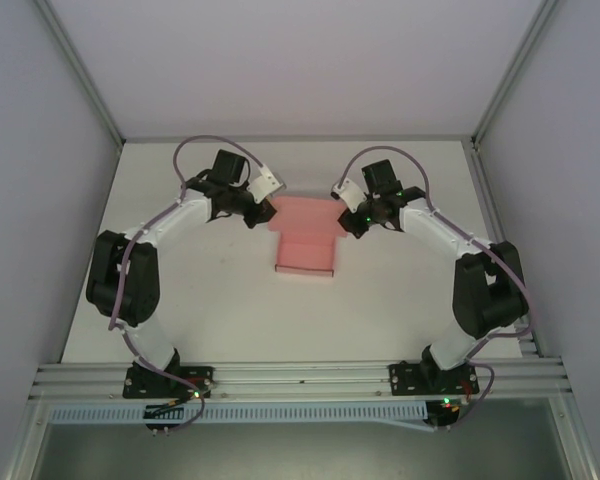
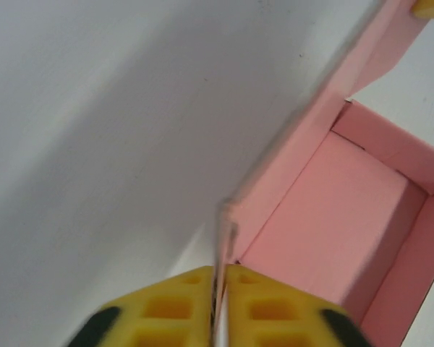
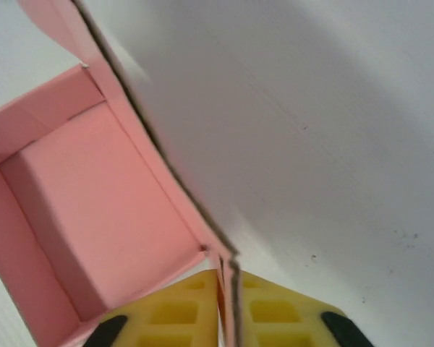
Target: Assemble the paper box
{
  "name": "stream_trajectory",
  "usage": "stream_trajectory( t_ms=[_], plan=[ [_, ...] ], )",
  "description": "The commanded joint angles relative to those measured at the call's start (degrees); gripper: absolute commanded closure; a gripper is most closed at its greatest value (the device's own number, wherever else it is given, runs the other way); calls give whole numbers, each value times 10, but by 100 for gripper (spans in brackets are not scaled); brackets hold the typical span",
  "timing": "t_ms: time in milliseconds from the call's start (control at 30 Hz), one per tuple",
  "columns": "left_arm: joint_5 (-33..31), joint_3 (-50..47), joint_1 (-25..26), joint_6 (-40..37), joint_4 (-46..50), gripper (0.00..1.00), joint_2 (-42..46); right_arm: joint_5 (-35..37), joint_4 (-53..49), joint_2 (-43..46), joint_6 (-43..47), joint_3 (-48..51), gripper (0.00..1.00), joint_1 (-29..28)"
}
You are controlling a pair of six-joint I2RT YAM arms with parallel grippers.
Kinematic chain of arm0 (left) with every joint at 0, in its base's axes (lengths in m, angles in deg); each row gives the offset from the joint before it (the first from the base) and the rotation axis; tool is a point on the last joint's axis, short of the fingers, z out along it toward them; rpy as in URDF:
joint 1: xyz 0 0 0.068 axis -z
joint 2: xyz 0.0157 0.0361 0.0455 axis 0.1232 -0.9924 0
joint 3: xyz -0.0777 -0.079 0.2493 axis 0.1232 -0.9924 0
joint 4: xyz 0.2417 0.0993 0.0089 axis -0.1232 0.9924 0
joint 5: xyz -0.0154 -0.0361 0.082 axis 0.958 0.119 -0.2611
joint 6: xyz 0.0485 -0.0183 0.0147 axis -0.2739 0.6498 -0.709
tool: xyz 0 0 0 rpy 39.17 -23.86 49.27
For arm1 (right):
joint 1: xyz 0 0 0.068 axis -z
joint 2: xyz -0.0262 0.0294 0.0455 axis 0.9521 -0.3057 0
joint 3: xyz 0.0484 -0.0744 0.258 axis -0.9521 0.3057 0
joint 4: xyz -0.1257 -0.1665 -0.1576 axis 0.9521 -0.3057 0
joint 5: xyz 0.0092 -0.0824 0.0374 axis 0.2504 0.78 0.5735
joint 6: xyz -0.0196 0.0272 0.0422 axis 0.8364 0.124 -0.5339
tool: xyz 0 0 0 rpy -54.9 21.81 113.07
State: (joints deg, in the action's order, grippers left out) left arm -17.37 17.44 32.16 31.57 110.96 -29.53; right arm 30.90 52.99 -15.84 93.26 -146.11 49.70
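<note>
Yellow fingertips [image 2: 173, 311] of the left gripper [image 2: 218, 293] pinch the paper box [image 2: 347, 210] (pink card); the right gripper [image 3: 228, 300] pinches its opposite side.

Both white-and-black jointed arms bow outward at the elbows, wrists turned inward. The yellow-padded left gripper [image 1: 263, 212] and right gripper [image 1: 348, 215] are clamped tight, each pinching a wall of the pink card box [image 1: 305, 250].

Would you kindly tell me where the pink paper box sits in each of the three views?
Top external: paper box near the middle, between left hand and right hand.
Left wrist: right half, one wall edge pinched by the left hand at bottom centre.
Right wrist: left half, wall edge pinched by the right hand at bottom centre.
Shared landmark: the white table.
</note>
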Motion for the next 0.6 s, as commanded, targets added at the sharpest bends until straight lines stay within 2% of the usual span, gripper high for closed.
stream_trajectory(
  t_ms=[0, 133, 167, 300, 433, 567],
  plan=[
    [-56, -8, 21, 62, -44, 100, 20, 16, 6, 4, -25, -9, 97, 4],
    [-177, -20, 47, 174, -82, 100, 44, 51, 41, 14, -107, -6, 100, 4],
    [-231, -23, 56, 220, -93, 100, 51, 66, 62, 19, -147, 0, 100, 4],
    [-336, -36, 81, 407, -118, 100, 70, 116, 169, 38, -322, 35, 100, -2],
    [-533, -69, 146, 565, -157, 100, 81, 178, 297, 51, -503, 91, 100, -23],
    [-594, -75, 184, 667, -174, 100, 73, 300, 347, 53, -580, 105, 100, -70]
  ],
)
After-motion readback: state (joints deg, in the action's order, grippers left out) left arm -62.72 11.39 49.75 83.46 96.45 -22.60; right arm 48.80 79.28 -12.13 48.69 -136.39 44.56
